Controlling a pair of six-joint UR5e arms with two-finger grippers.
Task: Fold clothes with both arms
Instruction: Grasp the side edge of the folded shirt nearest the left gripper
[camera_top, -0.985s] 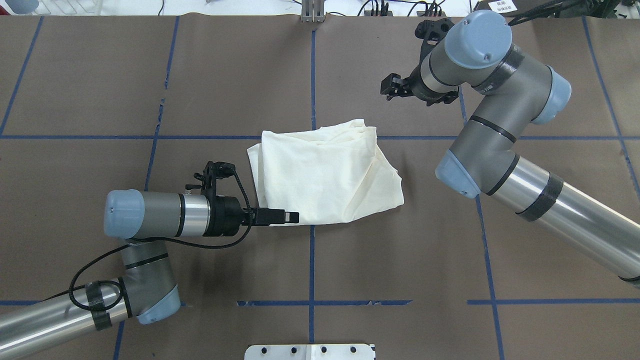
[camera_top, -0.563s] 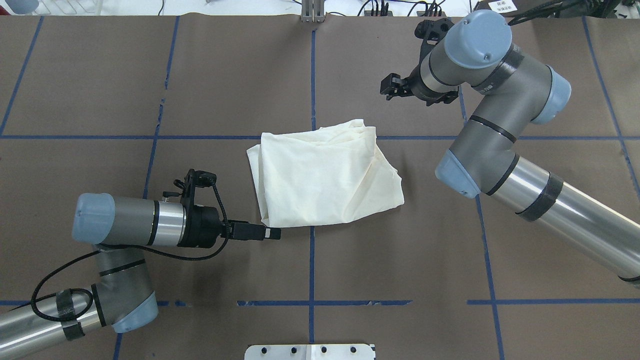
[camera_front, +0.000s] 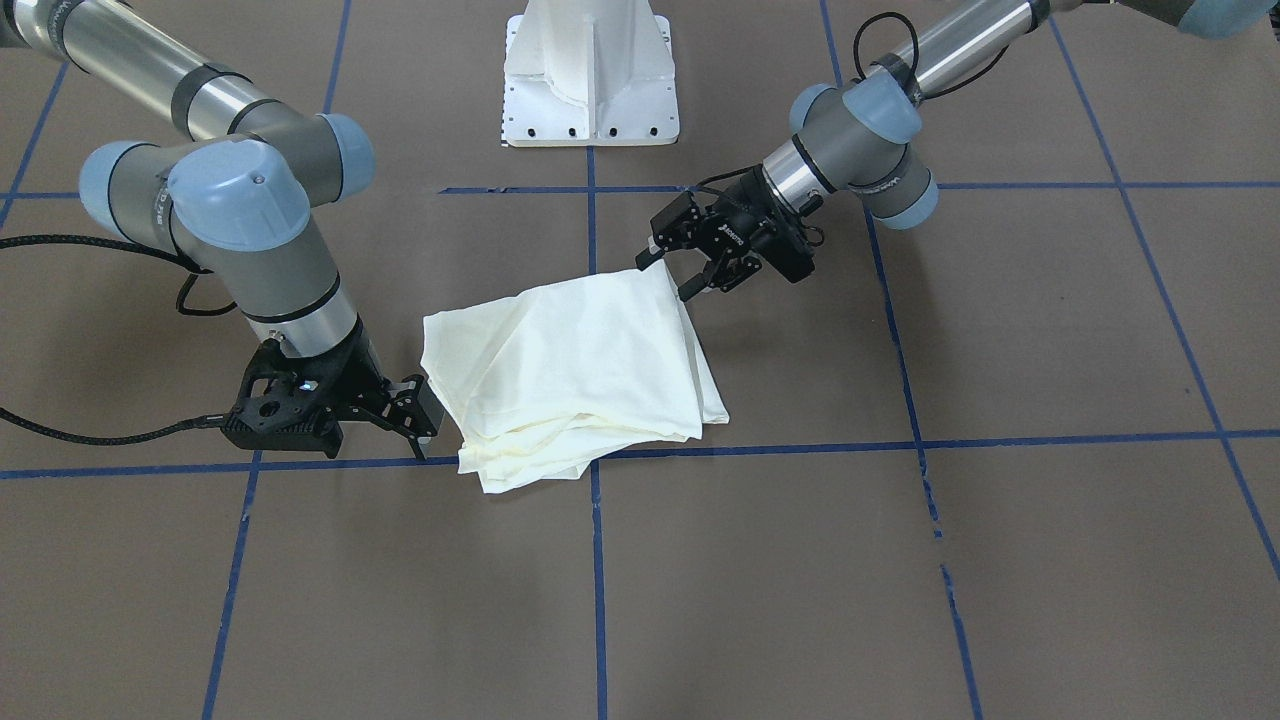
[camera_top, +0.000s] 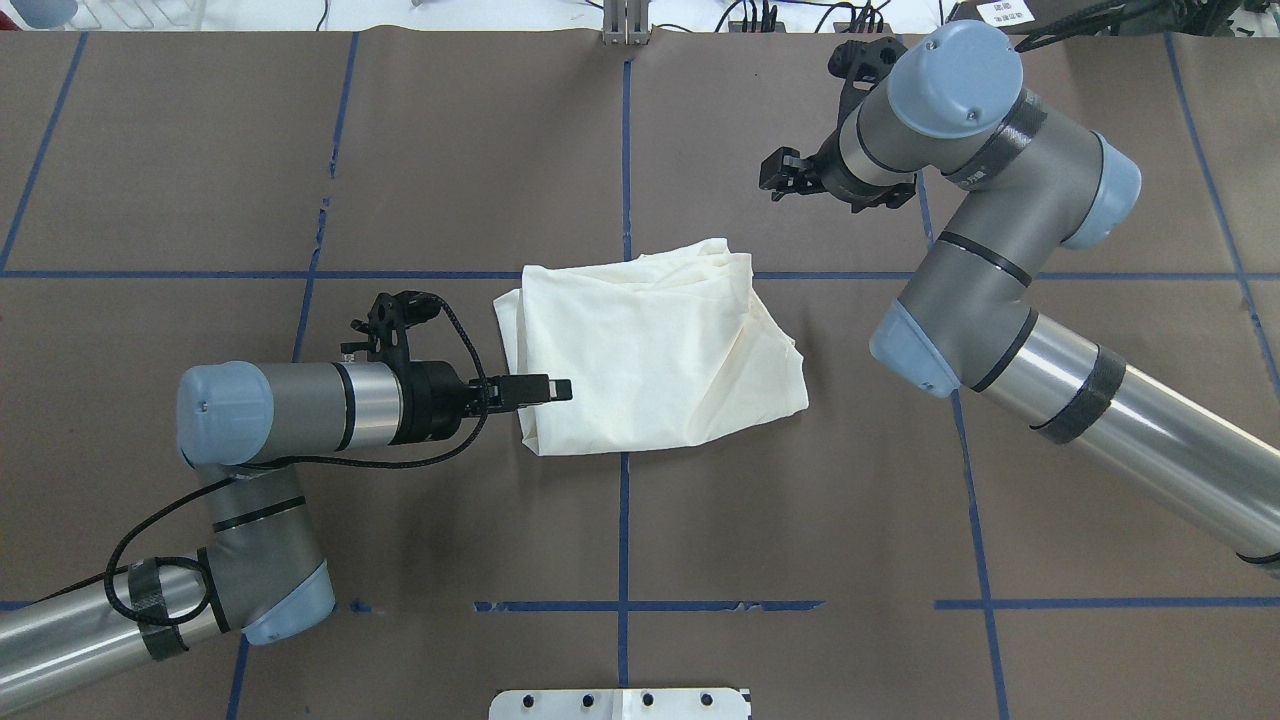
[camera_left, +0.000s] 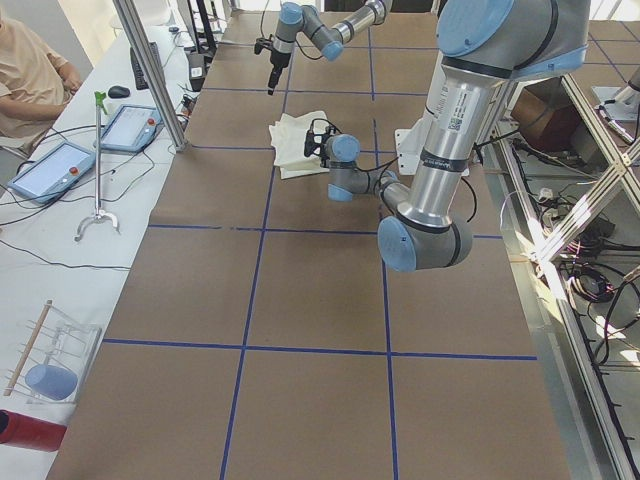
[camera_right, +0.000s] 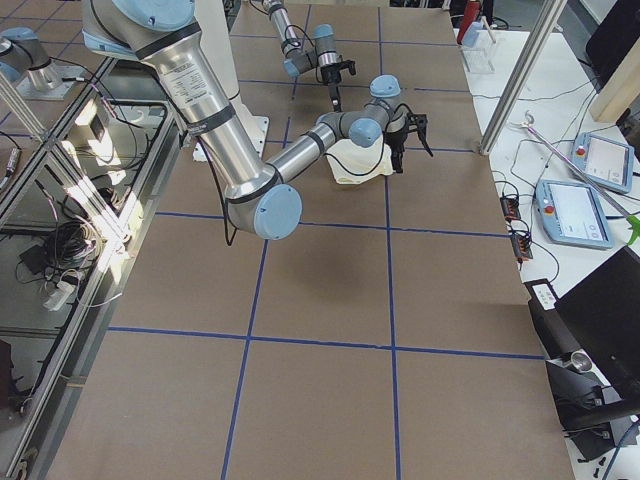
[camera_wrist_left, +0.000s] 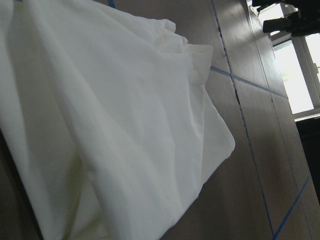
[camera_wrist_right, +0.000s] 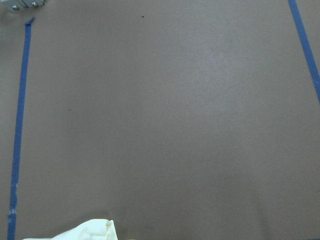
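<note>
Tabletop (camera_top: 300, 150): L hand (camera_top: 558, 390) open, moved back onto shirt (camera_top: 660, 350) edge; R hand (camera_top: 771, 183) open, empty, unmoved.

Overall level: bright and even, lit from above; the brown table (camera_top: 200, 150) shows no hot spots.
Shadows: soft and faint; a diffuse dark patch lies on the table beside the left arm (camera_top: 300, 412).
Highlights: the shirt (camera_top: 650, 350) is close to clipping, though its folds stay legible; a specular streak runs along the right arm (camera_top: 1150, 440).
Glare: in the left wrist view, a bright pane (camera_wrist_left: 300, 80) at the right edge is blown white.
Hard light: in the exterior right view, sharp bright patches fall on the floor area (camera_right: 60, 200).
Focus: the fixed views are sharp; both wrist views are slightly soft.
</note>
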